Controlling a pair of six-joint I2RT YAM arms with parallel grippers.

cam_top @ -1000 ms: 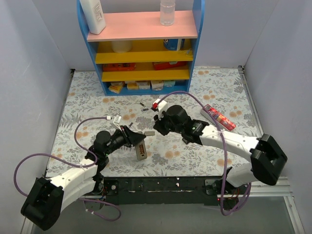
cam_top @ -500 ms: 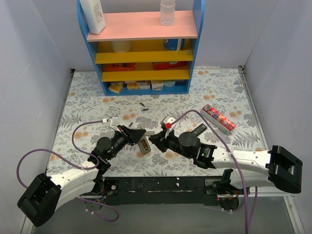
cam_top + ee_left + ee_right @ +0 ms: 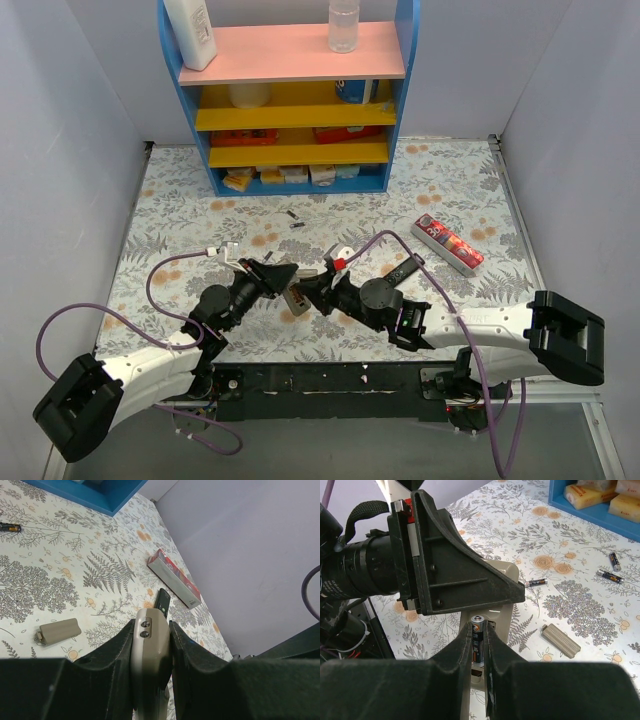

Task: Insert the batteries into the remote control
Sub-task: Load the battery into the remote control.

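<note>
Presently my left jaws grip the remote control point(image 3: 293, 300) near the six o'clock edge of the surface point(image 3: 450, 190) while my right jaws, closed on one battery point(image 3: 477, 641), hold it at the remote's open back, seemingly not yet seated; spare batteries point(image 3: 610, 576) wait toward twelve o'clock.

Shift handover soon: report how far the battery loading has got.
Done: cover off, lying aside; left gripper clamps the remote control. In hand: right gripper holds one battery at the open compartment. Left: seat it, add from the loose batteries, refit cover.
</note>
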